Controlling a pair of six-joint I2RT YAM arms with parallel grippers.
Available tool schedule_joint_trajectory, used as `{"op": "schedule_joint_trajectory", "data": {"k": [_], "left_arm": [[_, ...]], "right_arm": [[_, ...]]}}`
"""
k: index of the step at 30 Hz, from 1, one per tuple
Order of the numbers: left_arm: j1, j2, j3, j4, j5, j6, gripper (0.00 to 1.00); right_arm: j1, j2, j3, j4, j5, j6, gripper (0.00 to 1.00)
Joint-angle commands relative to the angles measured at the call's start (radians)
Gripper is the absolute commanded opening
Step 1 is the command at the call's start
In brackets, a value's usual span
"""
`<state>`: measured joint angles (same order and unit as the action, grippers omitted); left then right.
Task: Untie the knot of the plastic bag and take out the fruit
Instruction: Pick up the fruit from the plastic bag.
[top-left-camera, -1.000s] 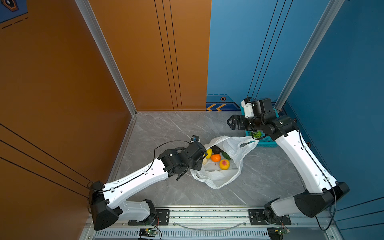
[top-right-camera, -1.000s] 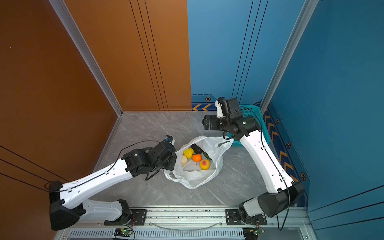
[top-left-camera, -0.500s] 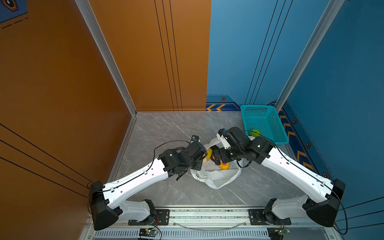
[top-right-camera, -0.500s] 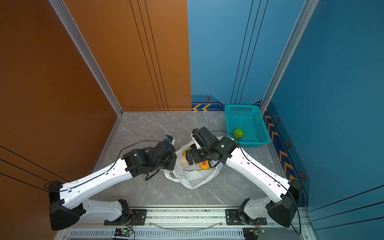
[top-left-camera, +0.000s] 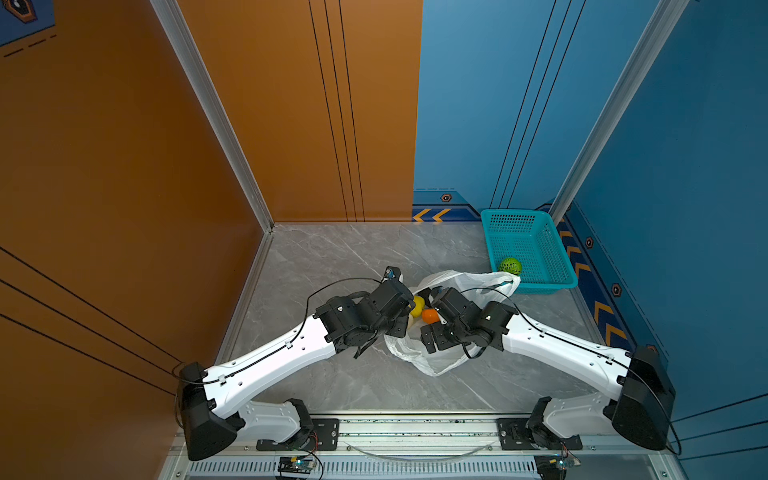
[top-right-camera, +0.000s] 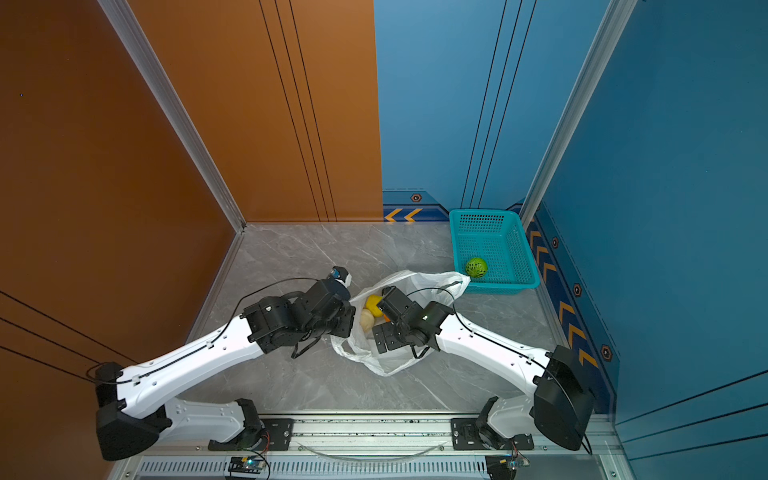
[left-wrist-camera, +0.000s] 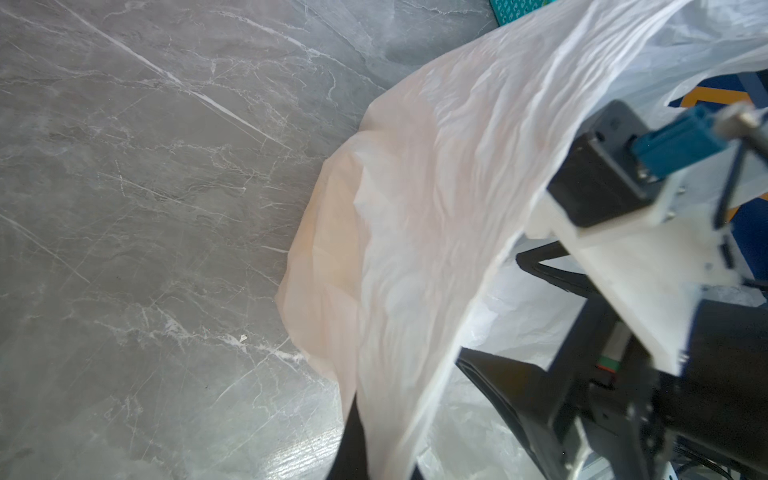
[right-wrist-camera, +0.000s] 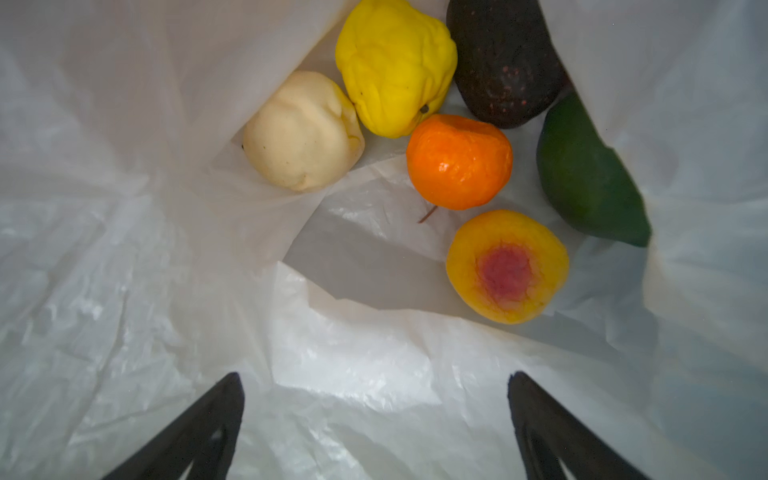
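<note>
White crinkly thin plastic bag (top-left-camera: 465, 280) sits open between both low, bent arms; left gripper (left-wrist-camera: 353, 449) pinches its rim, right gripper (right-wrist-camera: 374, 378) hangs spread wide inside the mouth, small toy fruits (right-wrist-camera: 457, 162) just ahead, bare plastic between its fingers

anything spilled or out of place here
Nothing stands out. The plastic bag lies open with the fruit gathered inside it, none loose on the grey marble surface. The green netted ball sits inside the teal basket.
</note>
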<state>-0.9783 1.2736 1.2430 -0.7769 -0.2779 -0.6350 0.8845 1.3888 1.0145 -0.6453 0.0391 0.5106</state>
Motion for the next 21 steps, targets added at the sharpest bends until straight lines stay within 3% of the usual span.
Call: {"op": "schedule_joint_trajectory", "data": {"k": [1, 12, 21], "left_arm": [[-0.013, -0.003, 0.002, 0.022, 0.024, 0.014, 0.0], [-0.028, -0.013, -0.027, 0.042, 0.039, 0.017, 0.0], [-0.034, -0.004, -0.042, 0.06, 0.049, 0.019, 0.0]], "right_arm": [[-0.012, 0.037, -0.029, 0.101, 0.06, 0.035, 0.99], [-0.087, 0.072, -0.1, 0.197, 0.181, 0.097, 1.0], [-0.139, 0.14, -0.097, 0.22, 0.118, 0.111, 0.95]]}}
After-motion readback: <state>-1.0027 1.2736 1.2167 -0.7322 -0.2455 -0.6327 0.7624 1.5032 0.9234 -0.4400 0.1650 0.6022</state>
